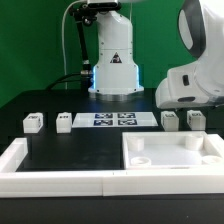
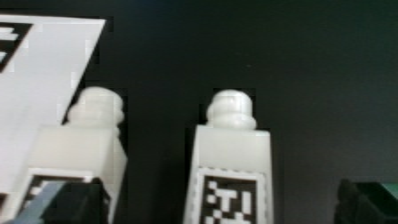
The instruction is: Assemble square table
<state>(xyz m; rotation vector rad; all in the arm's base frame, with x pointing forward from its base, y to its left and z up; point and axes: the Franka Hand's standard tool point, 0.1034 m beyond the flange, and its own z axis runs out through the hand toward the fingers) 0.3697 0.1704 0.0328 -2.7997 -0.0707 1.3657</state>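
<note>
Along the front edge of the black bench (image 1: 60, 150) runs the white border wall (image 1: 50, 182), turning back at the corner on the exterior view's left. Inside it, by the front corner on the exterior view's right, the square table slab (image 1: 170, 152) lies flat, rim up. Further back, a row crosses the surface, all pieces apart. The first leg (image 1: 33, 122) and second leg (image 1: 64, 121) sit toward the exterior view's left. The marker board (image 1: 110, 120) is in the middle, and the third leg (image 1: 170, 119) and fourth leg (image 1: 196, 119) sit toward the right. The arm (image 1: 198, 70) hangs above those two. In the wrist view the claw (image 2: 214, 205) stands wide, gripping nothing, over two tagged legs. Behind, the robot base (image 1: 115, 65) glows blue against a bright green backdrop.
</note>
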